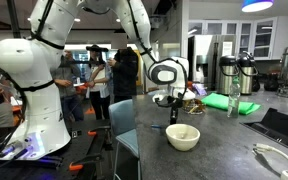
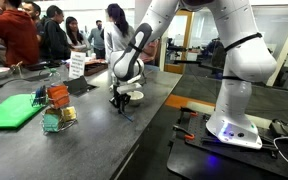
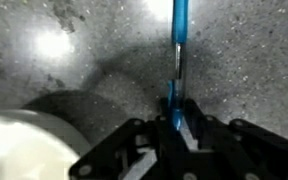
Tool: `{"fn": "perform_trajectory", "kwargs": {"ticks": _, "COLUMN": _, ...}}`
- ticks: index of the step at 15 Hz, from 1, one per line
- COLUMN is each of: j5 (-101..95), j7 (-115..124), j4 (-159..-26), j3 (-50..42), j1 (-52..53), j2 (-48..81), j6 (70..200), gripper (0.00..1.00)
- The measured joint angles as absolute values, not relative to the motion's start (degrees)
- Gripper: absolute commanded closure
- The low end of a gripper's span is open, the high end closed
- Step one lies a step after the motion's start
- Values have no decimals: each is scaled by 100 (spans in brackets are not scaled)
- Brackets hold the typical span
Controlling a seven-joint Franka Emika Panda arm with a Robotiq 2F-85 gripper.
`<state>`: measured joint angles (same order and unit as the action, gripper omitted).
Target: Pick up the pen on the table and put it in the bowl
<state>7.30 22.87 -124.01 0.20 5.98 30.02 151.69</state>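
Note:
My gripper (image 3: 174,112) is closing on the pen (image 3: 180,40), a thin straight stick that looks blue in the wrist view and points away from the jaws over the dark grey table (image 3: 64,60). The cream-white bowl (image 3: 19,150) lies at the lower left of the wrist view, beside the gripper. In an exterior view the gripper (image 1: 174,104) hangs just above and behind the bowl (image 1: 183,137), the pen (image 1: 173,115) lying flat on the table. In an exterior view the gripper (image 2: 121,101) hovers low over the table (image 2: 104,140).
A green-lidded clear container (image 1: 219,101), metal jugs (image 1: 230,72), a laptop (image 1: 281,125) and a white cord (image 1: 274,155) stand on the counter. A green mat (image 2: 9,110) and a colourful object (image 2: 56,110) lie nearby. People stand behind.

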Motion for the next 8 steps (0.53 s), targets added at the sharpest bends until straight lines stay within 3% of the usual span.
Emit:
{"fn": "perform_trajectory", "kwargs": {"ticks": 2, "j5": 723, "j7": 2282, "j4": -12400, "j3": 19, "j1": 609, "j2": 2995, "j6": 15162, "gripper": 96}}
{"fn": "perform_trajectory", "kwargs": {"ticks": 8, "j5": 555, "j7": 2239, "j4": -12395, "j3": 17, "j1": 760, "j2": 2858, "j6": 14575, "gripper": 96}}
